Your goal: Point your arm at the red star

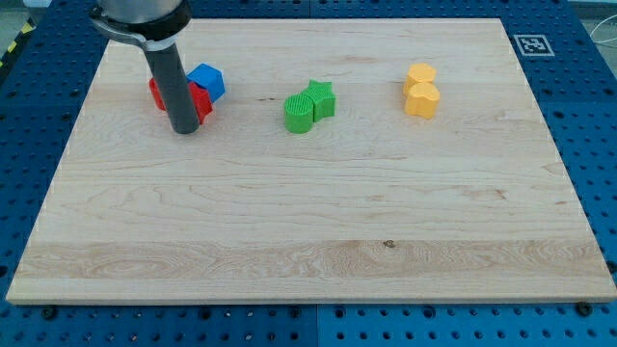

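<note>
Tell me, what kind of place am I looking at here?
Probably a robotics lab bench. A wooden board lies on a blue perforated table, with a printed marker tag at its corner and my tip beside a red block.

Red block (200, 103) half behind rod (174, 82)

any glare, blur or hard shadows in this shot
Camera view: even, soft light, no glare on the wooden board; only faint short shadows beside the green blocks and yellow blocks. Focus is sharp throughout. My tip hides much of the red star.
</note>
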Robot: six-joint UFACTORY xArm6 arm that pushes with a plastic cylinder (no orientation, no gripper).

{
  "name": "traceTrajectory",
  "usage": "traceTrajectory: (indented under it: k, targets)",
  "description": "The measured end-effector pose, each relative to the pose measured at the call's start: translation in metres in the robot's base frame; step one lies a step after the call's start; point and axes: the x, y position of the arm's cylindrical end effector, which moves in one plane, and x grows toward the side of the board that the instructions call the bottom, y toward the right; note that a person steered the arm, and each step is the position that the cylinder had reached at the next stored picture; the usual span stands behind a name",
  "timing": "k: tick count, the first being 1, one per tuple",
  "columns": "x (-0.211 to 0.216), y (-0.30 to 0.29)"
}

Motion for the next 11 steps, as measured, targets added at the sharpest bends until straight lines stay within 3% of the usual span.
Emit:
traceTrajectory:
  k: [3,6,11]
  targets:
    - [0.044,0.039]
    - [0.011,0.047]
    - [0.004,0.044]
